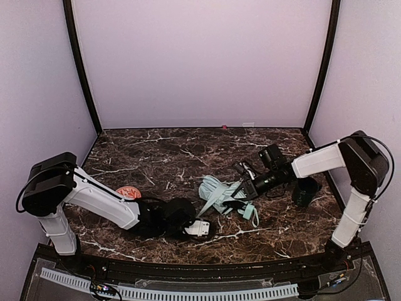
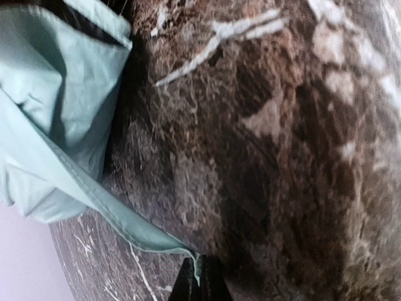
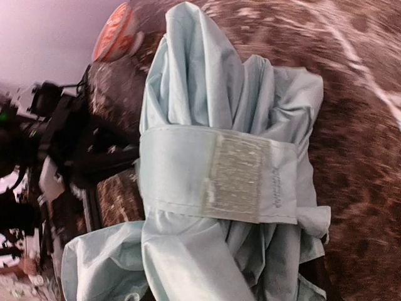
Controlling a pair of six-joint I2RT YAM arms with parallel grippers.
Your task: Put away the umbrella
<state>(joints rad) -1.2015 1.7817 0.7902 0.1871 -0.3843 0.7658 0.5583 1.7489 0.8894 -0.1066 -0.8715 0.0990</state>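
One umbrella (image 1: 216,190) — one cup (image 1: 307,191).

We see a dark brown marble worktop (image 1: 156,147) veined in white, enclosed by pale lilac walls (image 1: 200,63) with black corner posts (image 1: 81,69). Near its left side lies a round orange-red item (image 1: 128,192), possibly a lid, though it is too blurred to tell. A dark cup (image 1: 306,192) stands upright towards the right edge. A tiny red speck (image 1: 224,126) sits against the back wall.
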